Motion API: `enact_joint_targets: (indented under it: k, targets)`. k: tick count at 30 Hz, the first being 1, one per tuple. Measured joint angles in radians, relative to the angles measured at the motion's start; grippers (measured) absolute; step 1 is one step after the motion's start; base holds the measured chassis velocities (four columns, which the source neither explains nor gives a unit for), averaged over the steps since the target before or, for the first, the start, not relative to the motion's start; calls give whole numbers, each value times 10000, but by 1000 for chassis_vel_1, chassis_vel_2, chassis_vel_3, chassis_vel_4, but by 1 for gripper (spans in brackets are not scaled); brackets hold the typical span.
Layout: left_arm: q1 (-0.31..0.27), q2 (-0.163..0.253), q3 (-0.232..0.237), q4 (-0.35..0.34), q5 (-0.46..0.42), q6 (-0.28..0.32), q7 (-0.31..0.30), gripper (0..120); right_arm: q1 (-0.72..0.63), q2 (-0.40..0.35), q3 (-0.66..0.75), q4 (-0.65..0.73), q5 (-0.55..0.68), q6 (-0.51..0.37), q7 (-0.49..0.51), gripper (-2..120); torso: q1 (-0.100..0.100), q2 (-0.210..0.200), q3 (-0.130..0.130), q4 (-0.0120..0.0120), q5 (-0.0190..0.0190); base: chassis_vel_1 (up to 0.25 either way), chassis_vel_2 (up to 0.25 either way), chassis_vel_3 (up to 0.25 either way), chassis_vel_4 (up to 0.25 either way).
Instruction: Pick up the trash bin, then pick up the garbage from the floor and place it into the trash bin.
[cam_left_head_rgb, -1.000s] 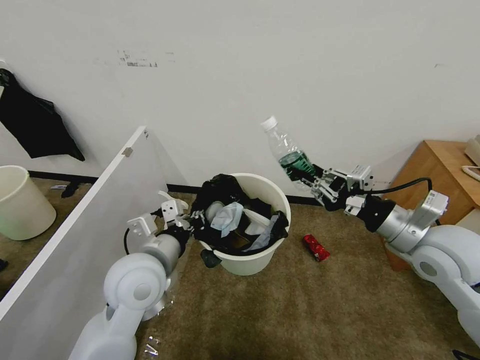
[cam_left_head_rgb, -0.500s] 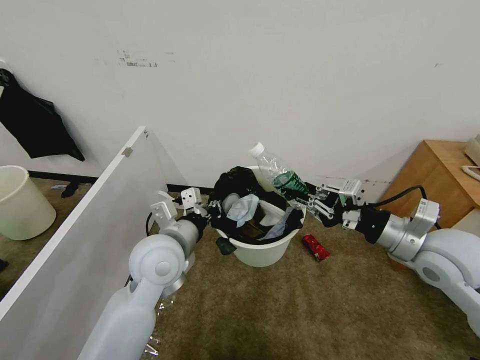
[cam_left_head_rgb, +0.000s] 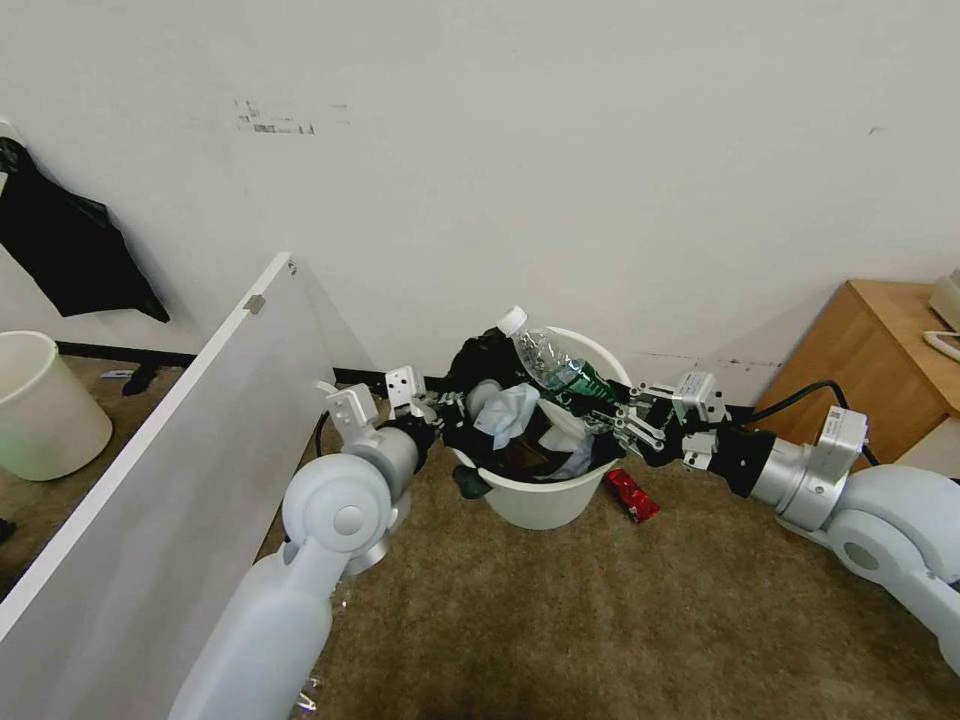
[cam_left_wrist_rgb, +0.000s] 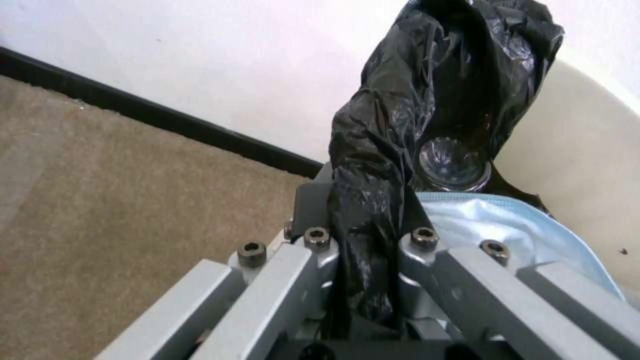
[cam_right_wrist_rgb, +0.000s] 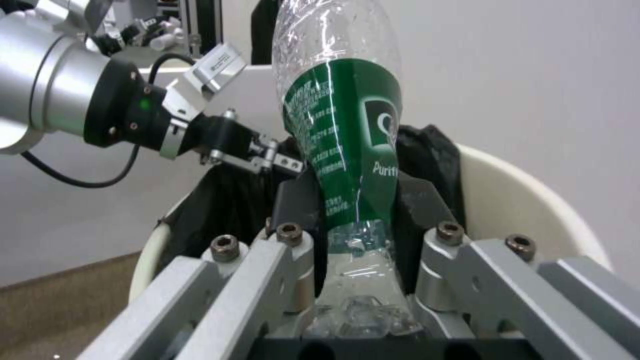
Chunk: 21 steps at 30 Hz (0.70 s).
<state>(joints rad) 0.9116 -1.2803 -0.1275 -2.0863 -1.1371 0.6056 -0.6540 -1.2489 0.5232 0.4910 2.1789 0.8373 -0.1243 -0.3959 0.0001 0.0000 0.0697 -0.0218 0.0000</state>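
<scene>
A clear plastic bottle (cam_left_head_rgb: 545, 355) with a green label lies tilted across the open top of the trash bin (cam_left_head_rgb: 545, 505), its base clamped between the closed fingers of the right pincer (cam_left_head_rgb: 610, 415), cap pointing up toward the wall. The left pincer (cam_left_head_rgb: 450, 410) is closed on the bin's black bag (cam_left_head_rgb: 480, 360) at the rim, holding the bin, in which a blue tissue (cam_left_head_rgb: 510, 410) is visible. A red packet (cam_left_head_rgb: 632, 495) lies on the carpet just beside the bin. The drop-off step looks under way; next, the right pincer would need to open so the bottle falls inside.
</scene>
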Motion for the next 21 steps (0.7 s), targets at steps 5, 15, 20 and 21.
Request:
enact_joint_targets:
  k: [5,15,20,21]
  targets:
    - [-40,-73,157,17,29,-3,-26,4,-62,-57,24,1,17,-3,6,17,1,0,0,0,0,0,0,0,0]
    - [-23,-90,409,-10,79,-3,-26,4,-8,-40,-93,-44,30,-27,127,17,0,0,0,0,-1,0,0,0,0]
    - [-4,-82,442,-40,81,-4,-26,4,231,39,-300,-169,22,-34,190,17,0,0,-1,0,0,0,0,0,0]
    - [7,-77,450,-49,81,-3,-21,4,369,72,-407,-240,24,-38,220,17,0,0,0,1,0,0,0,0,0]
